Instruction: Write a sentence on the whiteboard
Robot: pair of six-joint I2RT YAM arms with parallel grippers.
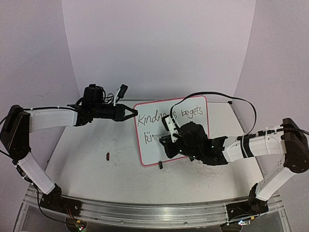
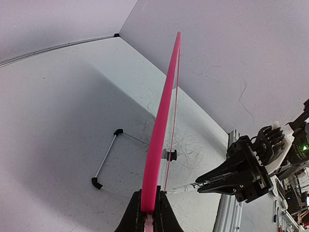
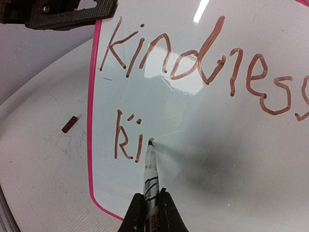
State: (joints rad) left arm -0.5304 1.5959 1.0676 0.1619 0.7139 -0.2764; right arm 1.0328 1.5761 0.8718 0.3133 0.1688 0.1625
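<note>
Left tool (image 2: 148,207) clamped the whiteboard (image 2: 161,121) edge, right tool (image 3: 149,212) the marker (image 3: 150,174); any board slip would skew the sentence (image 3: 203,65).

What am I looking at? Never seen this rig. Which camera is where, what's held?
Two robot arms are bolted at the near edge of a table. The wide picture comes from a fixed camera above and behind them; the other two come from cameras on each wrist. The left arm clamps the pink frame of a whiteboard in its jaws. The right arm holds a marker in its jaws, tip on the board. The sentence so far reads "kindness begets", with "ki" started below. A small dark piece lies on the table; I cannot tell what it is.
</note>
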